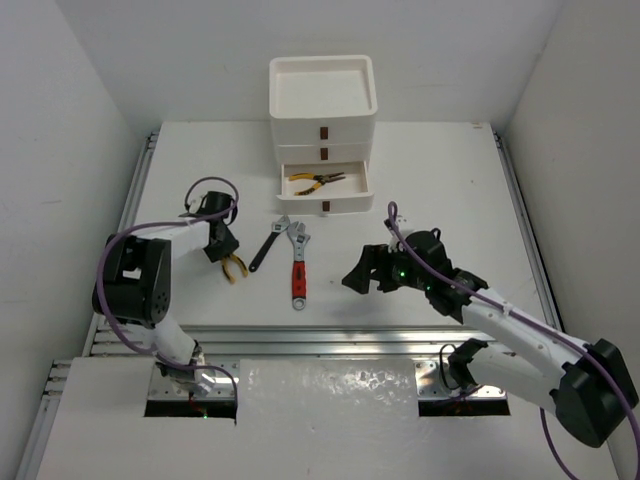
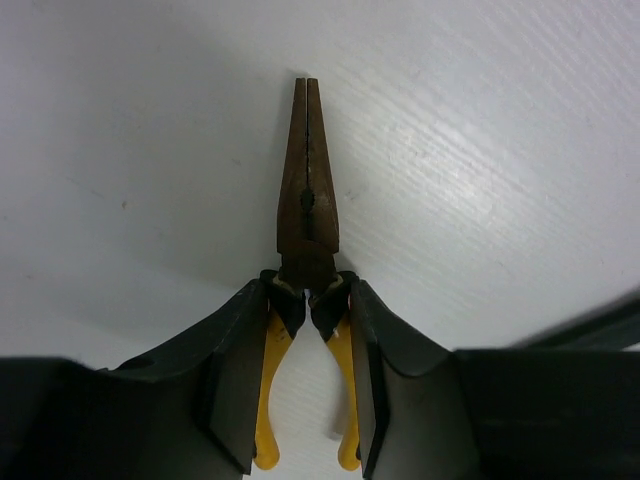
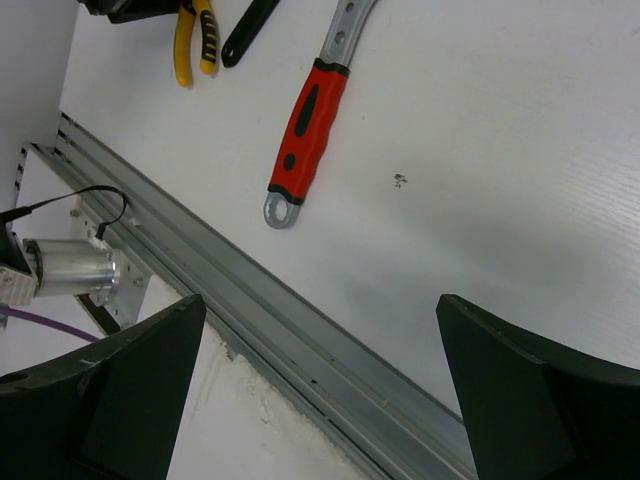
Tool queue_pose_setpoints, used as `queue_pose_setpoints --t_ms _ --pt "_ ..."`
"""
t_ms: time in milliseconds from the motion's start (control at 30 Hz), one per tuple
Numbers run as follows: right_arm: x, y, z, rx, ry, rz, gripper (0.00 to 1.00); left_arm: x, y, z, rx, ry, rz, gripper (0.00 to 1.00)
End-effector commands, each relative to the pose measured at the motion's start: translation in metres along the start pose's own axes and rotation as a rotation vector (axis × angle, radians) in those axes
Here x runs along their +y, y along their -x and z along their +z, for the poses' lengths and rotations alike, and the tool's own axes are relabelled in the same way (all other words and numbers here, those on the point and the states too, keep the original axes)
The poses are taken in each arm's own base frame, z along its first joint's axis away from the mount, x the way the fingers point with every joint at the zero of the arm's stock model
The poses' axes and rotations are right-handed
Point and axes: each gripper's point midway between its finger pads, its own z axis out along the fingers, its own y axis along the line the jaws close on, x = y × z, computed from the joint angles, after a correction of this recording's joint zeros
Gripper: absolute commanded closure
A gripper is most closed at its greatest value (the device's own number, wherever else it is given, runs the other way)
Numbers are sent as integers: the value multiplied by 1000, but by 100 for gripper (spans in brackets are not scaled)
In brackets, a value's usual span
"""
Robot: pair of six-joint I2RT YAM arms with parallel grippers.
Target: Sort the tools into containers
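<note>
My left gripper (image 1: 224, 250) is shut on yellow-handled pliers (image 1: 235, 268) at the table's left. In the left wrist view its fingers (image 2: 240, 370) press both yellow handles, and the closed brown nose of the pliers (image 2: 308, 190) points away, low over the table. A black-handled wrench (image 1: 266, 246) and a red-handled wrench (image 1: 298, 268) lie side by side at mid table. The white drawer unit (image 1: 322, 140) stands at the back, its bottom drawer (image 1: 325, 187) open with other yellow-handled pliers (image 1: 316, 182) inside. My right gripper (image 1: 366, 272) is open and empty, right of the red wrench (image 3: 309, 128).
The unit's top tray (image 1: 276, 90) holds nothing. A metal rail (image 3: 330, 350) runs along the table's near edge, under my right gripper. The black wrench handle (image 3: 248, 30) and the held pliers (image 3: 194, 40) show at the top of the right wrist view.
</note>
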Motion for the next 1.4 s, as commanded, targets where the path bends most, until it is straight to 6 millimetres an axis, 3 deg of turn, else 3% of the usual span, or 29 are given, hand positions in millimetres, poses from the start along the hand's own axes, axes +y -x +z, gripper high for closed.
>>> queue_pose_setpoints --t_ms 0,100,267,300,400,567,600,700,767,833,867,900,967,1000,1100,1133,1167,1233,1267,1367 --pt "8 11 -3 -51 25 -14 1 -6 1 -13 -10 -83 2 100" --pt "8 11 -4 -58 25 -18 1 -16 18 -38 -93 -174 -6 100" --pt "2 10 -8 -92 9 -12 1 -55 56 -112 -291 -427 39 100" --pt "1 12 -9 -104 1 -3 1 -67 66 -128 -334 -475 44 100" --pt "-3 18 -15 -149 -27 -1 1 -112 68 -168 -396 -627 130 100" --pt "-9 28 -29 -206 -83 -5 1 -171 78 -209 -393 -858 60 100" --pt "-10 30 -32 -212 -95 -10 1 -188 87 -220 -424 -933 27 100" --pt "-13 34 -41 -232 -126 -21 1 -218 94 -234 -417 -1047 -85 100" --pt "-17 38 -46 -250 -157 -22 1 -234 100 -241 -410 -1113 -171 100" --pt "-17 43 -54 -282 -168 -29 1 -255 97 -224 -369 -1137 -249 100" --pt "-17 42 -54 -277 -171 -29 1 -256 103 -231 -382 -1162 -280 100" --pt "-17 44 -57 -285 -171 -31 1 -265 99 -219 -369 -1156 -292 100" --pt "-17 42 -61 -281 -176 -33 1 -281 109 -225 -378 -1196 -344 100" --pt "-16 43 -63 -287 -175 -37 1 -290 104 -208 -354 -1175 -349 100" --pt "-14 39 -67 -272 -168 -44 1 -310 111 -197 -347 -1178 -376 100" --pt "-14 39 -68 -270 -167 -51 1 -318 118 -202 -354 -1195 -378 99" --pt "-13 38 -69 -267 -162 -53 1 -325 115 -189 -340 -1178 -371 98" --pt "-13 38 -72 -272 -160 -56 1 -334 119 -188 -336 -1179 -370 88" --pt "-13 38 -72 -273 -163 -62 1 -338 114 -177 -319 -1164 -367 81" --pt "-18 39 -73 -281 -187 -69 1 -343 105 -176 -292 -1174 -361 59"
